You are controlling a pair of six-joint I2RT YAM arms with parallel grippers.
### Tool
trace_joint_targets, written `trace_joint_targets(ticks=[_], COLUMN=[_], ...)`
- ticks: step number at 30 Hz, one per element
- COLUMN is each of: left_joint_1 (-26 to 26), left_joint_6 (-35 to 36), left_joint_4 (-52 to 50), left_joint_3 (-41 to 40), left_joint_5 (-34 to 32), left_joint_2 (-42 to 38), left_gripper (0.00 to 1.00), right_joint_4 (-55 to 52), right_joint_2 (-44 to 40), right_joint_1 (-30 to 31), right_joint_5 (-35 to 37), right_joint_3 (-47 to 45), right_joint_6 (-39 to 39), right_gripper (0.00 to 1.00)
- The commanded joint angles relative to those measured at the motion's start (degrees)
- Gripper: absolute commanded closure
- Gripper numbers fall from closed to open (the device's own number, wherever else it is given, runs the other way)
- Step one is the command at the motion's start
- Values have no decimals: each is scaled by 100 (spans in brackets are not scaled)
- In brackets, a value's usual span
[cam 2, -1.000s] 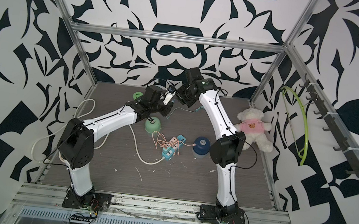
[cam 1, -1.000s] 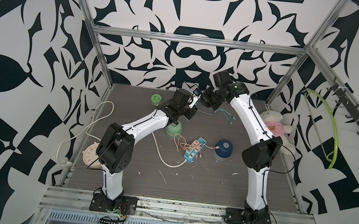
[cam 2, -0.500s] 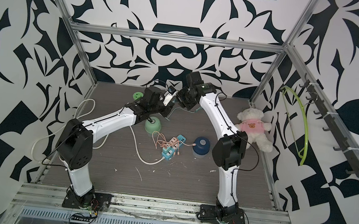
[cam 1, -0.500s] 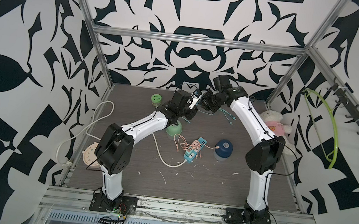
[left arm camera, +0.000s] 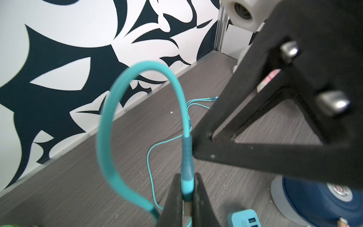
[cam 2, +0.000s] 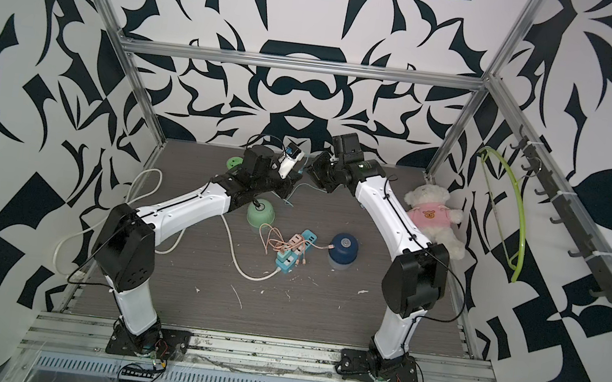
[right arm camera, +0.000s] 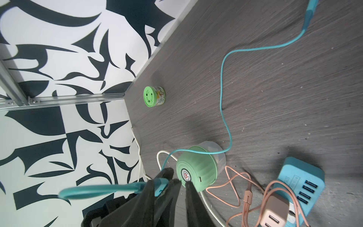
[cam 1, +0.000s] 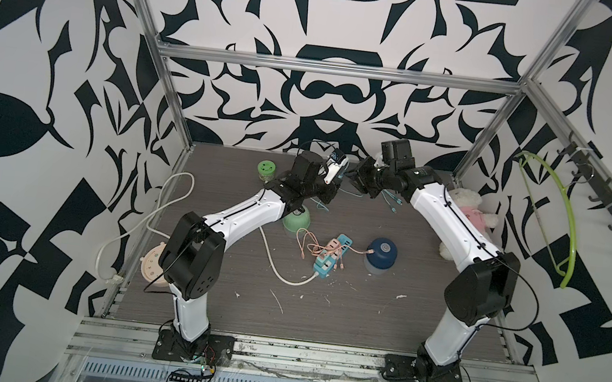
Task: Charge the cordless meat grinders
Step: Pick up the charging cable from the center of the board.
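Since the left end effector [left arm camera: 187,181] is clamped on the plug of the teal cable [left arm camera: 110,118] and the right end effector [right arm camera: 180,183] is partly parted, with nothing between its jaws: I'd pull the right clear first. Then carry the plug near-right to the blue charger block [cam 1: 344,241], square to a free port, and keep slack off the green grinder [right arm camera: 198,173].

Green grinder sits left of the block, blue grinder [cam 1: 381,251] right of it, both mid-surface.

Count: 2 grinders, 1 block, 1 teal cable, 1 jar [cam 1: 266,168], 1 teddy [cam 2: 433,211].

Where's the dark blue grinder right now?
In both top views the dark blue grinder stands mid-table on the right side, beside the blue power strip, a pink cable reaching it.
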Motion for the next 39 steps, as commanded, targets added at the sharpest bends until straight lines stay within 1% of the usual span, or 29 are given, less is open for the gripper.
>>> trace_joint_targets(ticks=[1, 9, 23, 28, 30, 32, 33, 34, 35, 36, 39], left_joint_1=[-40, -41, -40, -33, -2, 29, 37, 38, 36, 39, 35], left_joint_6=[-76, -121, -297, -390, -459, -468, -456, -440, -438, -444, -496], left_joint_4=[30, -21, -274, -427, -512, -570, -567, -551, -527, -483, -383], left_joint_3=[-12, 52, 313, 420, 464, 448, 414, 387, 360, 345, 349], left_joint_5=[165, 235, 432, 426, 363, 283, 270, 278, 313, 367, 435], left_joint_2=[-118, -65, 156, 239, 271, 233, 211, 194, 186, 183, 201], left_gripper=[100, 100, 100, 100, 100, 100, 100, 100, 100, 100, 100], right_joint_4=[565, 803, 1275, 1366, 1168, 1026, 890, 728, 671, 606, 593], right_joint_2=[-284, -311, -523, -669, -932, -1453, -1758, -1962, -2036, -1959, -1440], right_joint_1=[36, 37, 37, 31, -37, -182, -257, -277, -298, -321, -247], right_joint_5=[-219, -233, -247, -236, 34, 531, 903, 1135, 1109, 879, 288], right_joint_3=[-85, -135, -565, -712, -856, -1192, -1317, -1425, -1505, -1505, -1281], right_joint_6=[-126, -12, 118, 113, 7, -244, -478, -660, -719, -724, -555], right_gripper=[72, 68, 67, 69, 70, 69, 69, 67, 65, 64, 59])
